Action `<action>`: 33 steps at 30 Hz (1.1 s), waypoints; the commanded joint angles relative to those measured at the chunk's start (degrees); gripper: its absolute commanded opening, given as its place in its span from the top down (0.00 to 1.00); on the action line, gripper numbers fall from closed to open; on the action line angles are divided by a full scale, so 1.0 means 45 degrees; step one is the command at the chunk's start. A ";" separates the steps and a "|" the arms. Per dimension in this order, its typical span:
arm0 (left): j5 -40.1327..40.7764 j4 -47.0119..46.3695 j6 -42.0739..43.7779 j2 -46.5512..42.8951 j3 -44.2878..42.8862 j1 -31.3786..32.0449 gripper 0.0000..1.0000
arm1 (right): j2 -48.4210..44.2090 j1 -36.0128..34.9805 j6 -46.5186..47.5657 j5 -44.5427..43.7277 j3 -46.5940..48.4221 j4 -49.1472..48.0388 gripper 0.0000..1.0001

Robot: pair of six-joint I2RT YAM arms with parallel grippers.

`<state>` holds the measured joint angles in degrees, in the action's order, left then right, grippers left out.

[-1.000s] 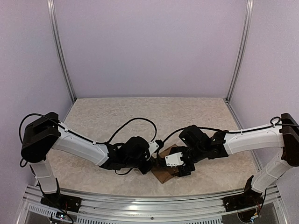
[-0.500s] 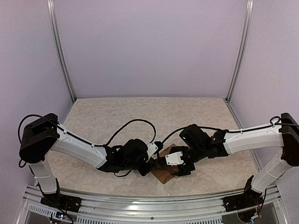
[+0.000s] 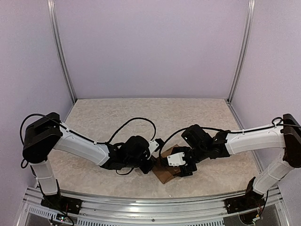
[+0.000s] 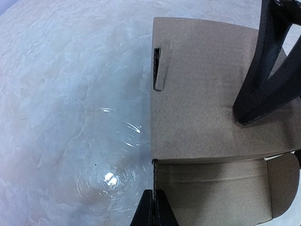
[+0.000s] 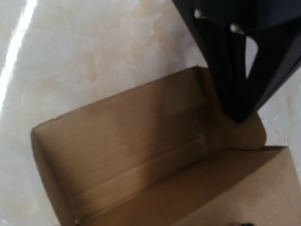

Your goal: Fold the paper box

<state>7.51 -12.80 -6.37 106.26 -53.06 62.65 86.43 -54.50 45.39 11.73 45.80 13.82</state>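
L gripper (image 4: 153, 201): fingers closed together, pinching the corrugated edge of a box (image 4: 197, 108) wall at one corner. The cut edge runs up between the two tips. From the R wrist cam the same pair tapers to a point at that corner, beside a rounded flap.

R gripper (image 4: 241, 117): fingers are wide open. One tip is set down on the box's flat top panel, toward its right side in the L wrist view.

Box: plain brown cardboard, partly formed. The flat panel has a narrow slit (image 4: 156, 66) near its left edge. Next to that panel is an open cavity w/ inner walls up and a crease along the inside. Box sits on the table (image 4: 70, 94), about mid-width and close to the front edge, between the two wrists.

Hard to see:
- Top cam: arms cover most of the box, only a near corner shows.
- R wrist cam: soft focus. Own fingers nearly out of frame, just a dark speck at the bottom edge.
- Both wrist views cut the box off at the frame edge.
- Can't tell if the underside lies flat.
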 commanded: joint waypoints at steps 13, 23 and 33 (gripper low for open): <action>0.0841 -0.0808 0.0982 0.0443 -0.1273 0.0631 1.00 | 0.0735 0.0040 -0.0197 0.0209 -0.0382 0.1315 0.20; -0.0601 0.0181 0.0524 0.0145 -0.2039 -0.0087 1.00 | 0.0651 0.0036 0.0092 0.0432 -0.0495 0.1359 0.20; -0.1566 0.1306 0.0637 0.0599 -0.3074 -0.0112 1.00 | 0.0826 0.0036 -0.0247 -0.0132 -0.0456 0.1023 0.21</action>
<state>4.95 0.08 -3.31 108.57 -62.61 61.71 86.85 -54.19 45.39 10.92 45.80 13.32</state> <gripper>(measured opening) 0.007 0.790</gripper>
